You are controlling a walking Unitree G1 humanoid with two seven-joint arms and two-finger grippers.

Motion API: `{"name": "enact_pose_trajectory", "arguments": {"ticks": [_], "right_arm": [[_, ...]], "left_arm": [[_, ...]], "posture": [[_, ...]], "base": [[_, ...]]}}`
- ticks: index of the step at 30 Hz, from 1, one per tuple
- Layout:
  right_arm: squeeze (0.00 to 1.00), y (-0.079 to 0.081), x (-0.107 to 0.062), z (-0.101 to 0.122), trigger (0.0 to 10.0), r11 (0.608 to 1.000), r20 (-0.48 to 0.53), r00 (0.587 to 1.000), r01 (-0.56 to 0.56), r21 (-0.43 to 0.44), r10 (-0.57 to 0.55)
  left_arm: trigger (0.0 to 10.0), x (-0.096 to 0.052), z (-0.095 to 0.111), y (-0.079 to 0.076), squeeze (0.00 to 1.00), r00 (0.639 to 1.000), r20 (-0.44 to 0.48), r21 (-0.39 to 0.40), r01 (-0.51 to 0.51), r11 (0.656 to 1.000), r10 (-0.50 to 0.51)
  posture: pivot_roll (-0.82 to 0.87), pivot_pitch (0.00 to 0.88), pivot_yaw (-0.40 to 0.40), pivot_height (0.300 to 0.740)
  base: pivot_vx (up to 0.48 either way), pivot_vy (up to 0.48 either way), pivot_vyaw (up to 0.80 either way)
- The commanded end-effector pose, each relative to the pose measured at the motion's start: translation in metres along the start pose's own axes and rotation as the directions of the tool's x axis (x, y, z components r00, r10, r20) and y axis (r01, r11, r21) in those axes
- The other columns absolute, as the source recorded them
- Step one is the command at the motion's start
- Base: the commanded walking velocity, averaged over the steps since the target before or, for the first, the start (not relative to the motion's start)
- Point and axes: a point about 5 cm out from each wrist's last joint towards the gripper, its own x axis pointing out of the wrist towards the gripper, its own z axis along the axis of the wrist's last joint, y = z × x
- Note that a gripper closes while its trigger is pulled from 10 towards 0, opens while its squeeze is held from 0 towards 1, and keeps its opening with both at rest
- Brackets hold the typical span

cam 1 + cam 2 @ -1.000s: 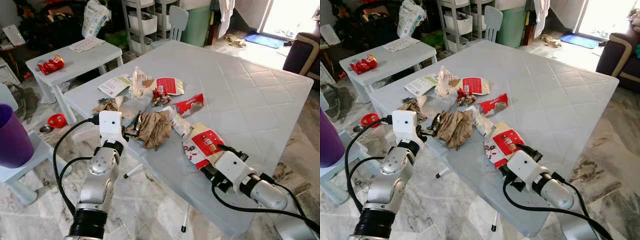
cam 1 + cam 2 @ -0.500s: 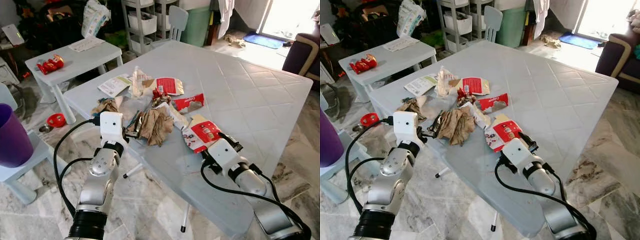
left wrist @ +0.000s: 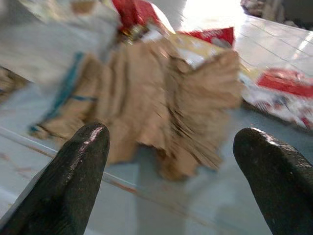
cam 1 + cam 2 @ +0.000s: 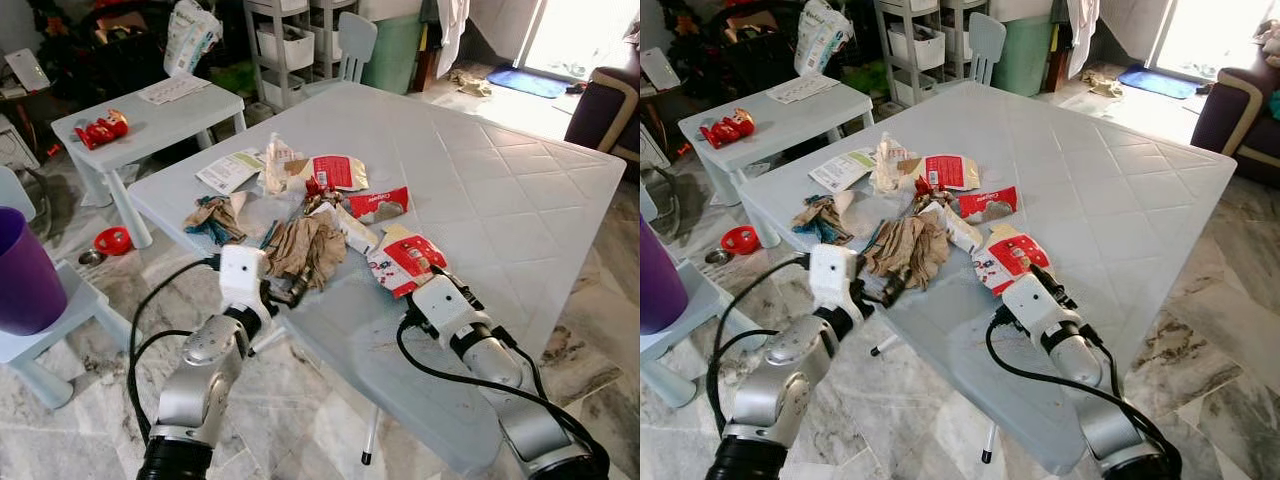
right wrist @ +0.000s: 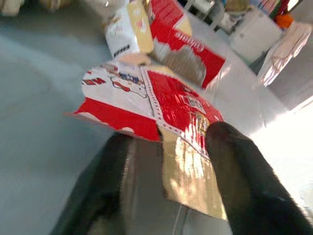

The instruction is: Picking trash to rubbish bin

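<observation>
Trash lies in a heap on the grey table [image 4: 480, 190]: a crumpled brown paper [image 4: 305, 250], a red and white wrapper [image 4: 405, 262] and several other wrappers [image 4: 340, 172]. My left gripper [image 4: 290, 292] is at the table's near edge, open, and the brown paper [image 3: 161, 103] is just ahead between its fingers [image 3: 73, 171]. My right gripper [image 4: 445, 280] is open at the near end of the red and white wrapper [image 5: 151, 98]. Its fingers [image 5: 234, 166] straddle the wrapper's foil end. A purple bin [image 4: 25, 270] stands at the far left.
A small white table [image 4: 170, 115] with a red toy [image 4: 100, 130] stands behind the heap on the left. Shelves, a chair [image 4: 355, 40] and a green bin are at the back. A dark sofa [image 4: 605, 100] is at right, and the floor is marble.
My left gripper has swung right along the table edge toward the brown paper. My right gripper has reached forward, and the red and white wrapper has shifted away toward the heap.
</observation>
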Motion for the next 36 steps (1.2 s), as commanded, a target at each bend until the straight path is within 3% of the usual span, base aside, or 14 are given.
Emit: {"name": "enact_pose_trajectory", "arguments": {"ticks": [1, 8, 21, 29, 36], "right_arm": [[0.00, -0.004, 0.001, -0.002, 0.0, 1.000, -0.005, 1.000, 0.028, -0.001, -0.028], [0.00, -0.001, 0.003, -0.001, 0.0, 1.000, 0.012, 0.999, 0.031, 0.002, -0.031], [0.00, -0.006, 0.006, -0.001, 0.0, 0.997, 0.015, 0.997, 0.070, 0.012, -0.070], [0.00, -0.014, 0.003, -0.008, 0.0, 0.993, -0.026, 0.993, 0.113, 0.021, -0.113], [0.00, -0.019, 0.002, -0.008, 0.0, 0.991, -0.032, 0.991, 0.130, 0.038, -0.129]], "left_arm": [[10.0, -0.002, 0.004, -0.003, 0.00, 0.999, -0.001, -0.008, 0.034, 0.999, -0.034], [10.0, -0.003, 0.003, -0.005, 0.00, 0.998, -0.022, -0.012, 0.060, 0.998, -0.060], [10.0, -0.001, 0.006, -0.001, 0.00, 1.000, -0.011, 0.014, 0.010, 1.000, -0.010], [10.0, -0.002, 0.025, 0.028, 0.00, 0.972, 0.103, 0.089, -0.220, 0.971, 0.211], [10.0, 0.001, 0.021, 0.037, 0.00, 0.962, 0.058, 0.019, -0.268, 0.963, 0.267]], "posture": [[-0.04, 0.008, 0.005, 0.740], [-0.04, 0.009, 0.004, 0.740], [-0.04, 0.012, 0.000, 0.740], [-0.05, 0.014, -0.003, 0.740], [-0.05, 0.014, -0.001, 0.740]], "base": [[0.000, 0.000, 0.00], [0.000, 0.000, 0.00], [0.000, 0.000, 0.00], [0.000, 0.000, 0.00], [0.000, 0.000, 0.00]]}}
